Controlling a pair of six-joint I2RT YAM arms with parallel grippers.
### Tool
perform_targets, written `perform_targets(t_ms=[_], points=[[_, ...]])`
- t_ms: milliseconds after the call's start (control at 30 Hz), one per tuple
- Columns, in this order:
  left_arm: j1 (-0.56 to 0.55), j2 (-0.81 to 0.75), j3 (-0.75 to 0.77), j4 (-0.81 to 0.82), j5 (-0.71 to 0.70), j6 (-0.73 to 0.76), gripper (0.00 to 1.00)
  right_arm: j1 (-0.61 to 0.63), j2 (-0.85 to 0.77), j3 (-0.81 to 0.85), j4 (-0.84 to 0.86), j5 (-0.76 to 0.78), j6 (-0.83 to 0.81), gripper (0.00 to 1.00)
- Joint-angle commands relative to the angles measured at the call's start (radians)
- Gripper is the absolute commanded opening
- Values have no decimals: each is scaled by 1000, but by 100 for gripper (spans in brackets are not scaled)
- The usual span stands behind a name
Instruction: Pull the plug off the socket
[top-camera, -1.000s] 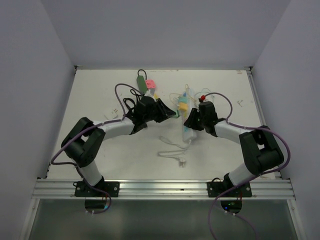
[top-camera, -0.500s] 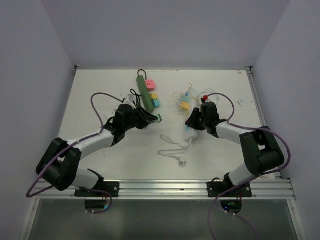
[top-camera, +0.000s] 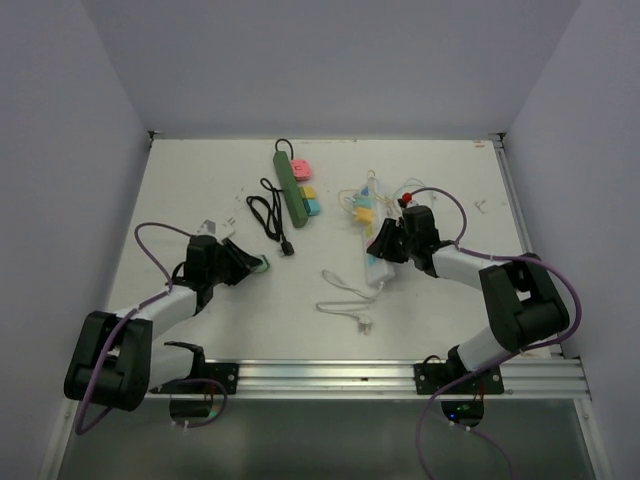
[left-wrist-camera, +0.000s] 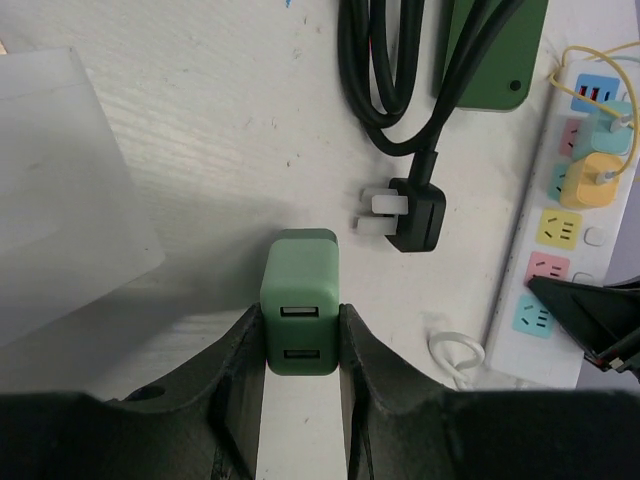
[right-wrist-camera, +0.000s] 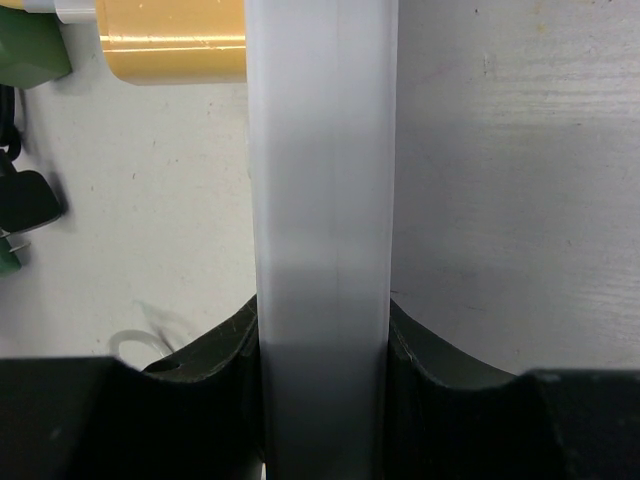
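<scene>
**Tool state.** The left gripper (left-wrist-camera: 297, 335) is closed narrow on the green plug (left-wrist-camera: 299, 300), with one finger flat on each side face. The right gripper (right-wrist-camera: 322, 335) is clamped across the white power strip (right-wrist-camera: 320, 150), pinning it in place.

**Position of the plug.** The green plug sits in no socket. It is at the near left of the table (top-camera: 190, 180), well apart from both strips. Judged from this, the pull is complete and the remaining step is to set the plug down and release it.

**Governing relation.**
- The plug's long axis runs in line with the left fingers, and its two USB ports face back toward the wrist camera. The prong end points away and is hidden.
- The white power strip lies well to the right, with its long axis running near to far.
- The green power strip (top-camera: 291, 185) lies farther away, toward the far centre, on the same near-to-far axis.
- Only the left arm is near the plug. The right arm is occupied at the white strip.

**Surface and room.**
- The table is flat, white and matte, with light scuffs.
- A shadow lies close under the plug. Whether the plug touches the surface cannot be told.
- A pale translucent block (left-wrist-camera: 60, 200) lies just beside the plug on its left side.
- A black plug (left-wrist-camera: 415, 212), on its coiled black cable (left-wrist-camera: 385, 90), lies near on the right.
- The table directly beneath the plug is bare, so a straight descent looks safer than any sideways travel.
</scene>
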Motion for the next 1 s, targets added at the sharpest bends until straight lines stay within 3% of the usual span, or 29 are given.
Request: perform_targets(t_ms=[0,300,500,567,733,967], points=[[31,16,-1,38,59,71,4,9,-11,-30,-98,-24,-49,0],[65,-25,-15,0,52,76,42,9,-24,-10,-119,-30,-59,0],[67,-137,54,-133,29,107,87,9,-44,1,-156,-38,-61,0],[67,-162,101,-176,18,127,95,9,-56,4,-167,-36,-64,0],[65,-225,172,-240,36,144,100,10,-70,10,-202,-50,-61,0],[-10,-171,203,-108,84,52,100,15,-91,-1,-184,-71,-72,0]])
